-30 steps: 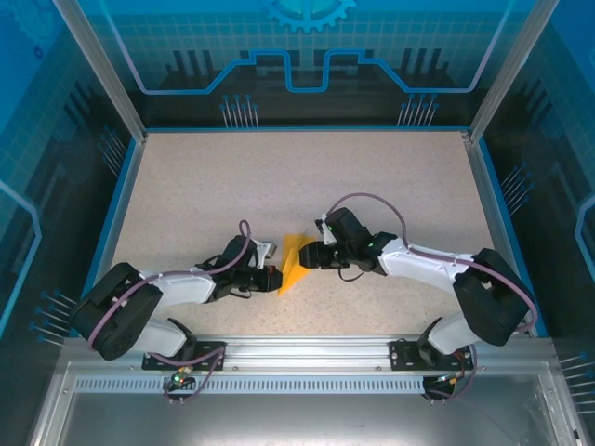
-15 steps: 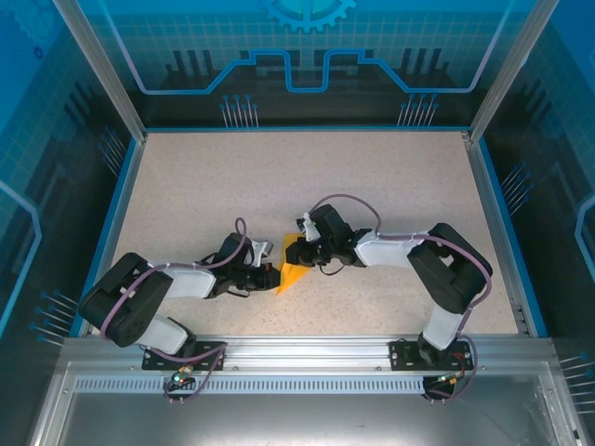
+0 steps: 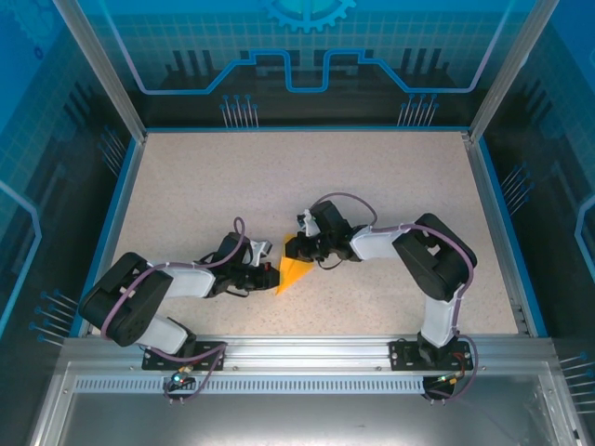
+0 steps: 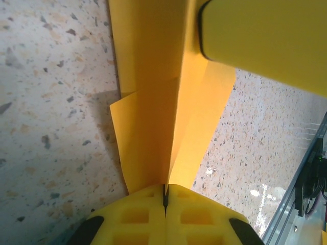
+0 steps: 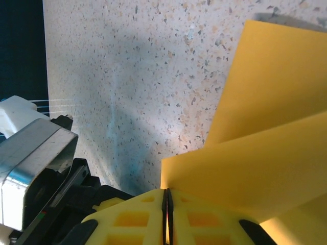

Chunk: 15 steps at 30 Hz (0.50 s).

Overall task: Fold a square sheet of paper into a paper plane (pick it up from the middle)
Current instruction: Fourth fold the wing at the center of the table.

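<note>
Jaws, left arm: fully closed, pads [image 4: 138, 217] pressed together on the left side of the square sheet of paper [image 3: 292, 272], which runs straight out from their seam. Jaws, right arm: also closed, pads [image 5: 135, 219] meeting on 1 edge of the same sheet, with a flap fanning out to the right of the seam in the right wrist view. Item: 1 orange-yellow sheet, already folded into a narrow pointed form with a raised centre fold. It lies low on the speckled tabletop [image 3: 390, 186], toward the near edge, between the 2 arms. Long axis, as far as the top view tells: from the far end by the right jaws down to a tip aimed at the near edge, slightly leftward. Bearing: sheet lies right of the left jaws and near-left of the right jaws; both touch it, so neither arm is nearer. A yellow finger of the right arm [image 4: 265, 41] sits over the sheet's far part in the left wrist view. Judgement: the next fold likely needs 1 pair pinning the crease while the other carries a flap across; opposed pulls could tear or skew thin paper. Containers: 0 in use.
</note>
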Available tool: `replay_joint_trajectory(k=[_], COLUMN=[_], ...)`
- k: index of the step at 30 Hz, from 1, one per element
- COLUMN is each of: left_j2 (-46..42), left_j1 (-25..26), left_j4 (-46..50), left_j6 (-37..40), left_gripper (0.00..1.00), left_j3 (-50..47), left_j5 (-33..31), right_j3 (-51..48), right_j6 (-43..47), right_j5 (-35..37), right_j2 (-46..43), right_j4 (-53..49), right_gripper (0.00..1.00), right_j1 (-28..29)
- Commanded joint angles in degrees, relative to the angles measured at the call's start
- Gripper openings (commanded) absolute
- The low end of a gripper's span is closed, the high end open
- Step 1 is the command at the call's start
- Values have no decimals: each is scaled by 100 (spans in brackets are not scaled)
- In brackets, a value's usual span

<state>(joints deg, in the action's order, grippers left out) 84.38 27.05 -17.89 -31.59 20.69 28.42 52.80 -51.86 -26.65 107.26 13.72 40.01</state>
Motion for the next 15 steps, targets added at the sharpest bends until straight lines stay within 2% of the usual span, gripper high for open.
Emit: replay_joint_trajectory(k=[1,15], left_j2=[98,318], left_j1=[-127,-551], left_j4=[278,926], left_j6=[-81,228], left_gripper=[0,0], left_j3=[-34,436], left_j5=[53,996], right_j3=[252,369], right_j6=[142,230], right_j5=[75,360], right_j2=[-48,226], right_j4=[-360,-828], right_gripper=[12,12], right_j1=[-47,-75])
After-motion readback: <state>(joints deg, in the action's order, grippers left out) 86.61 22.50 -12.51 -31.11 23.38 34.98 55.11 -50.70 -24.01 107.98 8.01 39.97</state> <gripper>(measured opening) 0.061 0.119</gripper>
